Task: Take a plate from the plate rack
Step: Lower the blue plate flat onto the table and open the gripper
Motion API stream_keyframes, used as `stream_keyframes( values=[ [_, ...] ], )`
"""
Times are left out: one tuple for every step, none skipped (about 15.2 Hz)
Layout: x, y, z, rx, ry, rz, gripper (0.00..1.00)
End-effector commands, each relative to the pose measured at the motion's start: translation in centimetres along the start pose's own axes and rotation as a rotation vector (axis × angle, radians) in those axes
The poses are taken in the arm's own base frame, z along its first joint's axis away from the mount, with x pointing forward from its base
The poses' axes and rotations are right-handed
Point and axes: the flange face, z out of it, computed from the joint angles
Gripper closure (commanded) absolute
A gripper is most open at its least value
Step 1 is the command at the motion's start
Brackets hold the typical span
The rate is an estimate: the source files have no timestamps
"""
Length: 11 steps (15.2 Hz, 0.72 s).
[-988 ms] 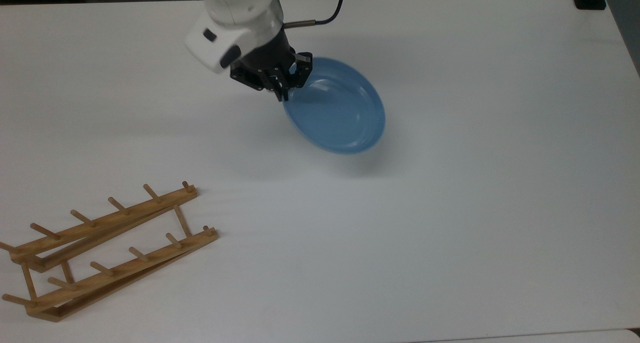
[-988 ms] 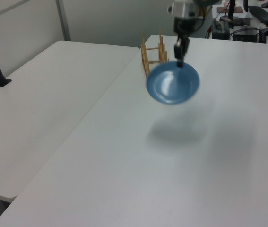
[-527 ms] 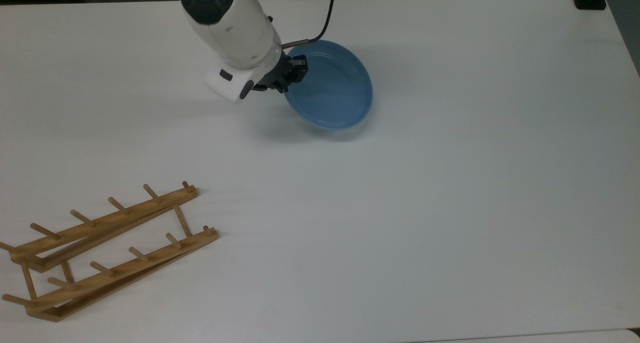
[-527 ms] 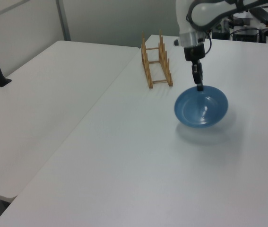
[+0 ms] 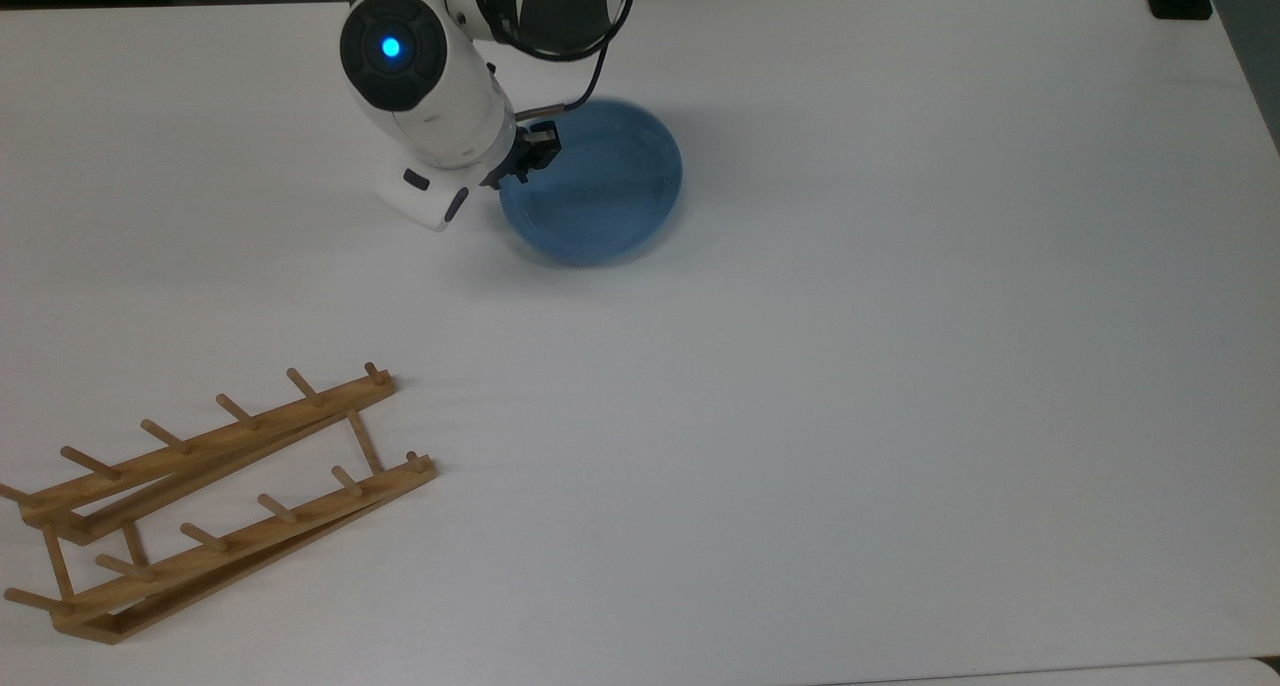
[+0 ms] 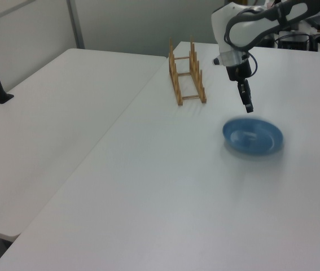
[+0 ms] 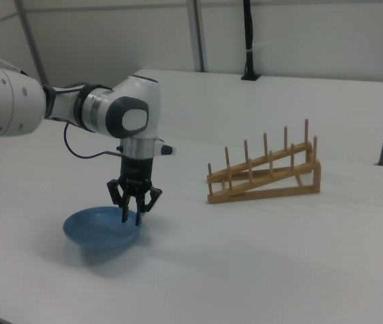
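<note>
a white table (image 5: 900, 386) fills the scene, with a second white table (image 6: 47, 113) butted against it on the left view's left and pale wall panels behind. the plate (image 5: 592, 182) lies on the table, well apart from the rack (image 5: 210, 496), and its outline is smeared in the top view and the left view. the rack stands bare, pegs up, near the top view's lower left corner; in the right view (image 7: 265, 172) it sits to the right of the arm. the gripper (image 7: 134, 214) hangs pointing down over the plate's (image 7: 102, 229) rim, at the edge nearest the rack in the right view. its fingers (image 7: 123, 212) stand a little apart, and nothing is held between them. in the left view the gripper (image 6: 248, 106) is just above the plate (image 6: 253, 136), clear of its far edge. the white arm (image 5: 430, 96) leans in from the top view's upper edge, a blue light glowing on one joint, and a black cable loops beside it.
</note>
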Motion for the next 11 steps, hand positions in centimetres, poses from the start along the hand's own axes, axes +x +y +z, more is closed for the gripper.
stream_keyframes(
  values=[
    [-0.2,1.2,0.7,-0.035,-0.01,-0.022,0.21],
    [-0.2,1.3,0.7,-0.04,-0.012,-0.021,0.13],
    [-0.3,1.4,0.6,-0.045,-0.013,-0.022,0.07],
    [-0.4,1.4,0.1,-0.047,-0.005,-0.01,0.06],
    [-0.5,1.1,-0.4,-0.048,-0.002,-0.001,0.05],
    [-0.7,0.8,-0.9,-0.051,0.006,0.014,0.02],
    [-1.0,0.4,-1.7,-0.053,0.02,0.04,0.0],
    [-1.1,0.2,-2.2,-0.055,0.03,0.059,0.0],
    [-1.4,-0.3,-3.3,-0.058,0.05,0.072,0.0],
    [-1.7,-0.8,-4.3,-0.058,0.063,0.095,0.0],
    [-2.1,-1.2,-5.0,-0.058,0.073,0.122,0.0]
  ],
)
